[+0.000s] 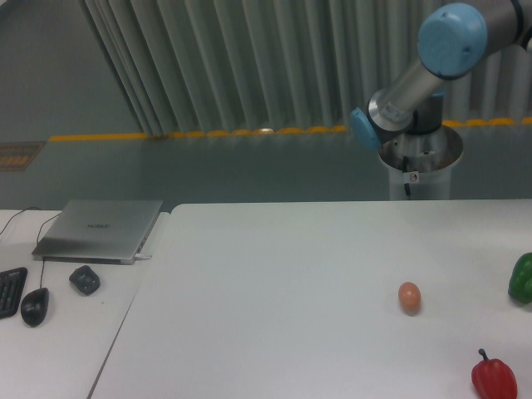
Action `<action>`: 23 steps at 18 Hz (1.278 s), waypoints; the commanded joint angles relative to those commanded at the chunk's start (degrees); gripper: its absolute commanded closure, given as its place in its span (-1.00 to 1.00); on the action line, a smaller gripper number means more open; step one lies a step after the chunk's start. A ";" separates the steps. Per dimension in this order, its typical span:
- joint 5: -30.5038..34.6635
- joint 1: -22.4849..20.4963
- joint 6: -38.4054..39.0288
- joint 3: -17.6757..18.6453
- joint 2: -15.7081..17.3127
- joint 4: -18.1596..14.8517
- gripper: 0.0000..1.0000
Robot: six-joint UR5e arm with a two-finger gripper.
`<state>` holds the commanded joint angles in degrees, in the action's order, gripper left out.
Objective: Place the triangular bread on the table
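Observation:
The triangular bread is out of view. The large white table (274, 291) fills the lower middle and right of the camera view. Only part of my arm shows at the upper right: a blue elbow cap (451, 39), a silver link and the base (420, 158) behind the table's far edge. The gripper itself lies beyond the frame's right edge.
A small brown egg (409, 297) lies on the table at the right. A green pepper (522, 278) sits at the right edge and a red pepper (494, 376) at the lower right. On the left desk are a laptop (100, 229), a mouse (34, 306) and a keyboard (8, 291).

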<state>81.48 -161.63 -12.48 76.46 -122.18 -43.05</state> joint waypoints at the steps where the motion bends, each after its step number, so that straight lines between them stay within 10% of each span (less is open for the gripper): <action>1: -0.53 0.09 0.09 0.88 1.32 -2.02 0.51; 10: -0.27 3.34 -2.53 8.08 9.68 -8.36 0.50; 23: 9.82 11.77 -30.82 17.50 18.11 -17.57 0.50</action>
<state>91.31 -149.86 -43.30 93.96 -104.07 -60.62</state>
